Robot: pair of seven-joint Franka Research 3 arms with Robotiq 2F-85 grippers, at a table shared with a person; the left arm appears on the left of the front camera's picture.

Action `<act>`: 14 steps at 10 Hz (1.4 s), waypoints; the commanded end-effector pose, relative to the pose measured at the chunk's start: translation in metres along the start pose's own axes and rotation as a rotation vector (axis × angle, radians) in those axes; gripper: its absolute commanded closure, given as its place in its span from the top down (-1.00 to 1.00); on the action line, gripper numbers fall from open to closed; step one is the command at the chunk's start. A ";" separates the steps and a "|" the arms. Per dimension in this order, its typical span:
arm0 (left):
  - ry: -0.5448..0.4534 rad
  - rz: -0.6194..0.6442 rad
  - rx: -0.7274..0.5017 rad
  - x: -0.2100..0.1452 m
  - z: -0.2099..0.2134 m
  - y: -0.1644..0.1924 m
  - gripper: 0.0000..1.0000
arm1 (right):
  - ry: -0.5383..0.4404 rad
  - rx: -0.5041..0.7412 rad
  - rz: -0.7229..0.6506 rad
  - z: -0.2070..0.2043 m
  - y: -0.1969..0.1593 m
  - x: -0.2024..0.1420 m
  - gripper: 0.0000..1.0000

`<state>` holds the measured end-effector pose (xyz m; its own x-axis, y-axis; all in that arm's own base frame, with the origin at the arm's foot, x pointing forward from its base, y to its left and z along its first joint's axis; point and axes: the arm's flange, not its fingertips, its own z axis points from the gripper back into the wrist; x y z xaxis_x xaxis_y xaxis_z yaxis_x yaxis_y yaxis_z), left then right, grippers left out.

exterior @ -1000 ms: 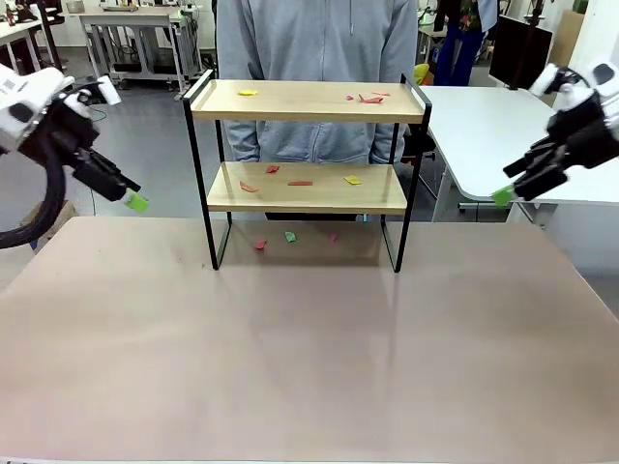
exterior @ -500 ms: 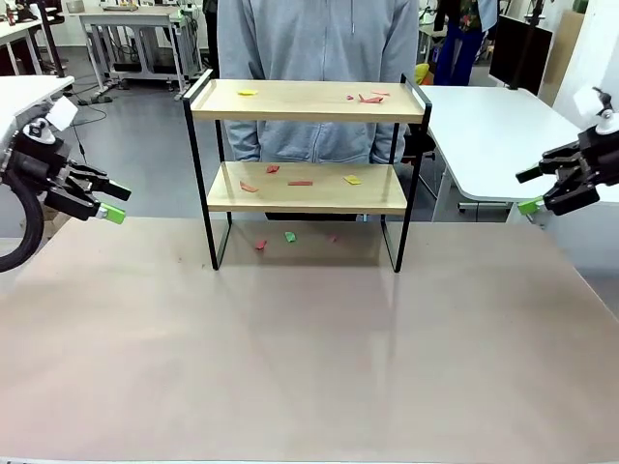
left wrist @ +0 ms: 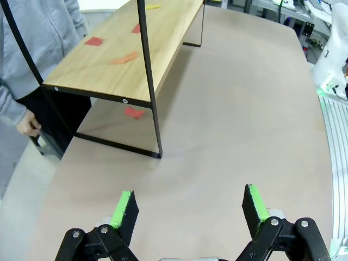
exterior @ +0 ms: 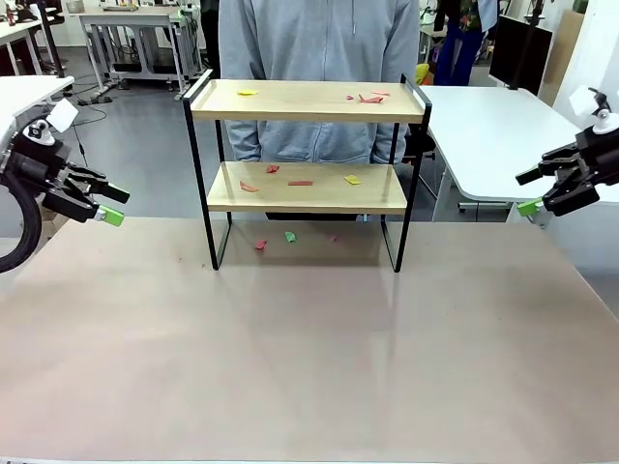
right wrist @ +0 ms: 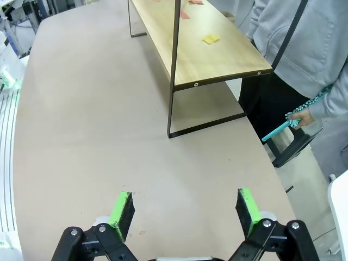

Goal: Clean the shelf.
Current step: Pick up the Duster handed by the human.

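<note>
Both grippers are wide open and hold nothing. The left gripper [exterior: 114,204] hangs by the tabletop's [exterior: 309,358] edge, and the shelf [exterior: 300,101] stands well ahead of it. The right gripper [exterior: 528,191] is just as far from the shelf, on its other side.

If a gripper goes in too fast, it could bump the thin black legs and push or tip the shelf. The paper bits [exterior: 370,98] are tiny and flat, so a gripper might slide over them or knock them down.

The shelf has two light wooden boards in a black frame. Red and yellow bits lie on both boards, and a few more lie under it.
</note>
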<state>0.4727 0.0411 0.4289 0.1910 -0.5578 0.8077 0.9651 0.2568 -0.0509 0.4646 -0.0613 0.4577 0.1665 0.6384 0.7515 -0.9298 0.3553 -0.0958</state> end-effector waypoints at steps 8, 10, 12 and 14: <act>-0.370 -0.016 0.012 -0.081 0.004 0.109 1.00 | -0.424 0.063 0.030 -0.005 -0.114 -0.082 1.00; -0.478 -0.069 0.025 -0.102 0.005 0.114 1.00 | -0.497 0.117 -0.019 -0.011 -0.128 -0.103 1.00; -0.526 -0.144 0.029 -0.112 0.004 0.115 1.00 | -0.530 0.127 -0.059 -0.013 -0.137 -0.118 1.00; -0.536 -0.167 0.011 -0.118 0.001 0.115 1.00 | -0.539 0.132 -0.084 -0.014 -0.139 -0.126 1.00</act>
<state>0.5586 0.1342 0.3287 -0.0520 -0.1284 0.9904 0.9709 0.2258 0.0803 0.5694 -0.1814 0.3599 0.0658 0.1995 0.9777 -0.9635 0.2675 0.0103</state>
